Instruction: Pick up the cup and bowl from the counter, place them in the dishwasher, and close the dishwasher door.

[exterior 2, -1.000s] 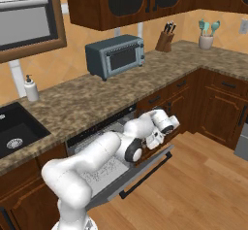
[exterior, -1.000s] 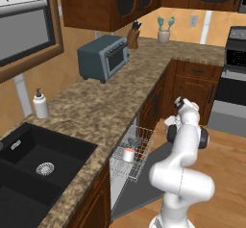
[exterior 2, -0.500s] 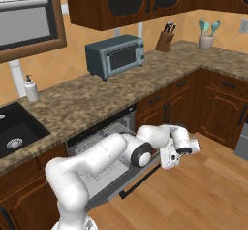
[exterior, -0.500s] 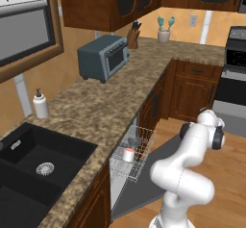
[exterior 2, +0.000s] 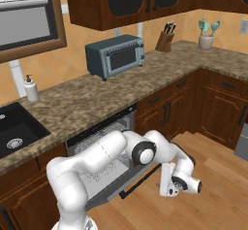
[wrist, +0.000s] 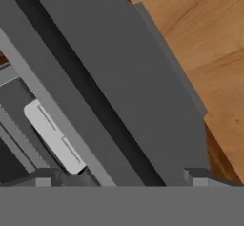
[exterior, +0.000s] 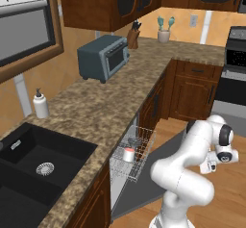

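The dishwasher stands open under the counter, its white wire rack pulled out. The cup, white with a reddish rim, sits upright in that rack. The bowl is hidden. The dishwasher door lies folded down, and its black bar handle runs along the outer edge. My gripper hangs low over the floor just past that edge, open and empty. The hand view looks along the grey door from between the spread fingertips.
On the counter are a grey-blue toaster oven, a white soap bottle, a knife block and a utensil pot. A black sink lies at the left. Corner cabinets and a stove border the wood floor.
The arm has swung away from the rack, out and down past the door's outer edge toward the floor. The gripper has stayed open and empty.
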{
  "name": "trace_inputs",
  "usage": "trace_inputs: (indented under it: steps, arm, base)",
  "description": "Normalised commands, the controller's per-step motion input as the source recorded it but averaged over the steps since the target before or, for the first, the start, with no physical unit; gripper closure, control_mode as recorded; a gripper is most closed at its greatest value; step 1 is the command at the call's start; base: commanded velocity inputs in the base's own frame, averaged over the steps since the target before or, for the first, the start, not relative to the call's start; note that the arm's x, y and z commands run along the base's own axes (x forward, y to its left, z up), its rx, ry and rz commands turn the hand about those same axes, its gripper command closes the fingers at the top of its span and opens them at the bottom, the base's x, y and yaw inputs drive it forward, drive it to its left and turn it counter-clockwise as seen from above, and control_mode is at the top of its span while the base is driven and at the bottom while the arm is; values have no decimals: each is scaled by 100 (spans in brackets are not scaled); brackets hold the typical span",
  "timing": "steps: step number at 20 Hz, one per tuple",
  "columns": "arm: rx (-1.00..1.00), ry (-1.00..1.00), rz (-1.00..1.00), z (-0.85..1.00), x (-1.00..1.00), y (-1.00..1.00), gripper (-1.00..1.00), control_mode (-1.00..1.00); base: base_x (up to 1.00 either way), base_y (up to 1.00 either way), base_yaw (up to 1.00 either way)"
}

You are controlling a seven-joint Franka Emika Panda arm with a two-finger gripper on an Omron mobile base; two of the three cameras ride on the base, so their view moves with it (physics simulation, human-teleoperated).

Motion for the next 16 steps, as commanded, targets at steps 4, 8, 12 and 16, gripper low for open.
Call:
trace_inputs:
  steps: [4,8,12,16]
  arm:
    - [0,-26,-16,-67,-5,0,-100,-100]
    - [3,-16,-15,-63,0,0,-100,-100]
    - [12,-5,-10,-53,17,3,-100,-100]
    - [22,0,-3,-34,30,25,-100,-100]
  base:
    - [0,0,0]
    - [0,0,0]
    - [0,0,0]
    - [0,0,0]
